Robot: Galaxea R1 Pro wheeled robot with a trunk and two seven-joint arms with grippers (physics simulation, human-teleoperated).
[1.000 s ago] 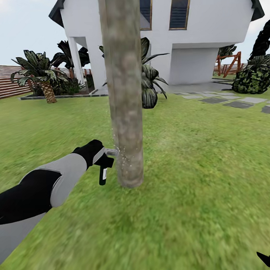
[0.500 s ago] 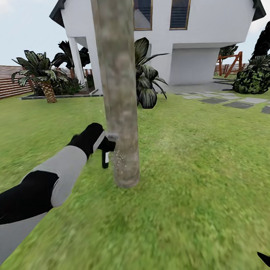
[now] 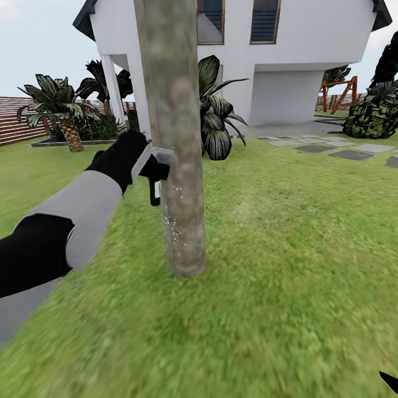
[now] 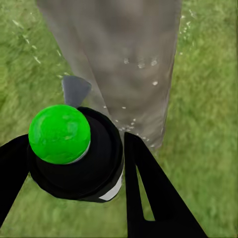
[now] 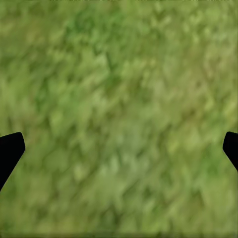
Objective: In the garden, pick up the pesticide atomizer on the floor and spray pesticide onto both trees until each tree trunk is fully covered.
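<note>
Head view, left tool: left tool [image 3: 153, 166], black, at the end of the grey and black left arm, raised beside the straight, mottled grey-brown tree trunk [image 3: 173, 131].
Head view, atomizer: black pesticide atomizer [image 3: 155, 180] hangs down from the left tool's grip, with its pale metal nozzle reaching ahead of the tool to the trunk's near side.
Head view, spray: fine white droplets [image 3: 172, 228] fleck the trunk below the tool.
Head view, ground: trunk rises from the wide green lawn [image 3: 293, 264] just ahead of the tool.
Head view, background: white two-storey house [image 3: 286, 64] stands well beyond the tool; brown slatted wooden fence [image 3: 10, 119] and short palm with criss-cross trunk [image 3: 61, 112] lie far off past the left arm.
Head view, right tool: only a black tip of the right tool [image 3: 397, 381] shows at the frame's corner, low over the grass.
Left wrist view, grip: both black fingers [image 4: 148, 188] of the left tool are clamped on the atomizer's black body, which carries a bright green round cap [image 4: 59, 134].
Left wrist view, trunk: trunk stands straight ahead of the tool, speckled with droplets.
Right wrist view, right tool: two black fingertips [image 5: 10, 148] set wide apart, nothing between them, grass beyond.
</note>
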